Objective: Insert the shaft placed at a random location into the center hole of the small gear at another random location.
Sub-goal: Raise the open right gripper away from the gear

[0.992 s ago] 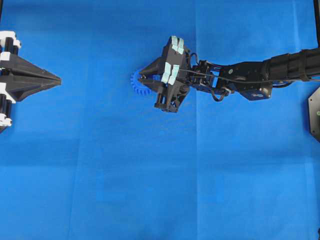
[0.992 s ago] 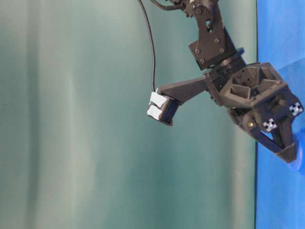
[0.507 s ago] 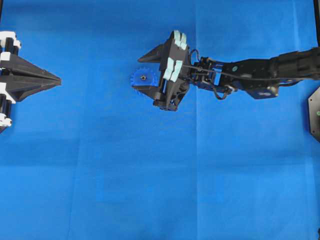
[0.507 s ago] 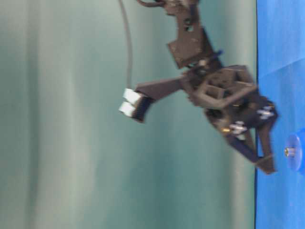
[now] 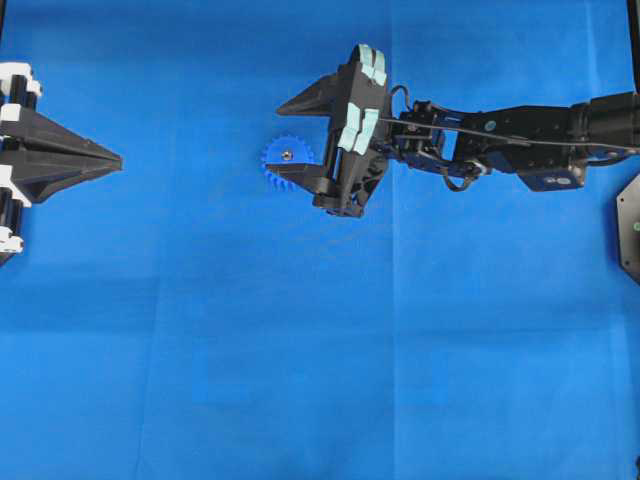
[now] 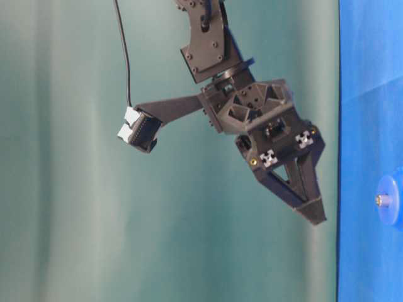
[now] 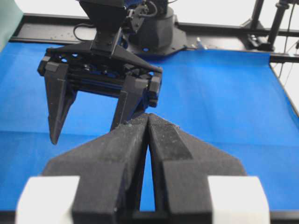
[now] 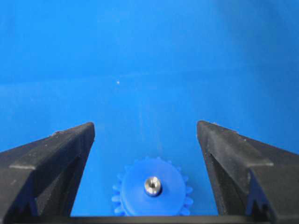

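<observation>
The small gear (image 5: 288,162) lies flat on the blue cloth, its teeth showing in the right wrist view (image 8: 152,190). The shaft (image 8: 152,185) stands upright in the gear's middle as a shiny stub (image 6: 381,200), filling the center hole so that the hole itself is hidden. My right gripper (image 5: 276,146) hangs open above the gear, well apart from it (image 6: 313,212), with nothing between its fingers (image 8: 145,125). My left gripper (image 5: 118,158) rests at the far left, shut and empty (image 7: 148,117).
Blue cloth (image 5: 300,350) covers the whole table, with faint fold lines. A black mount (image 5: 630,225) sits at the right edge. The right arm (image 5: 500,145) stretches in from the right. A green backdrop (image 6: 94,189) fills the table-level view.
The right gripper opened, let go of the shaft, then lifted off the gear and drew back a little. The shaft stays standing in the gear. The left arm has not moved.
</observation>
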Motion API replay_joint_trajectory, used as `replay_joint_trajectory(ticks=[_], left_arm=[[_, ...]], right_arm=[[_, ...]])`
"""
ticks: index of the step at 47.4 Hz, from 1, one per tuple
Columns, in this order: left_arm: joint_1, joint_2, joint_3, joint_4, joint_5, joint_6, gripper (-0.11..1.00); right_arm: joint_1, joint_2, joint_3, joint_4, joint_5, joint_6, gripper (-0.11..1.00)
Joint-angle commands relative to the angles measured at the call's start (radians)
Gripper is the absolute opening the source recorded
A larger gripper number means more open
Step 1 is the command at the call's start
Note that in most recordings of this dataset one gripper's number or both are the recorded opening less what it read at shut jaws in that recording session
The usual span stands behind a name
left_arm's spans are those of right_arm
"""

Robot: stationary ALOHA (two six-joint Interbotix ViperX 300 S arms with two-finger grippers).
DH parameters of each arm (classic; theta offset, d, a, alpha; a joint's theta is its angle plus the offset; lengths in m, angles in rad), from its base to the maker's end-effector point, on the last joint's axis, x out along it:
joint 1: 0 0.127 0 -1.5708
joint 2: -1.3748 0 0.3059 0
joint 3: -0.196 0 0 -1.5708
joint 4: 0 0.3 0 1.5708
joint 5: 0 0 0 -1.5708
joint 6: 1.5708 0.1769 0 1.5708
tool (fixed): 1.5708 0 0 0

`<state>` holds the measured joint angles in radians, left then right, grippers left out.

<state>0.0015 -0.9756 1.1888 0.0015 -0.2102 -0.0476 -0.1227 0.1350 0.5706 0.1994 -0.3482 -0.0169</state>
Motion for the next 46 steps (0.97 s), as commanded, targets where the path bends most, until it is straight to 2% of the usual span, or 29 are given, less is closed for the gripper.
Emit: replay_joint_trajectory(ticks=[1, 23, 46], left_arm=[[0.002, 0.003, -0.011, 0.002, -0.006, -0.002, 0.00], [0.002, 0.003, -0.011, 0.002, -0.006, -0.002, 0.00], [0.002, 0.005, -0.009, 0.002, -0.006, -0.002, 0.00]], right_arm=[[0.005, -0.054, 0.009, -0.002, -0.005, 0.003, 0.76], [0.020, -0.181, 0.132, 0.005, -0.003, 0.008, 0.76], [0.028, -0.202, 0.161, 0.006, -0.003, 0.009, 0.76]])
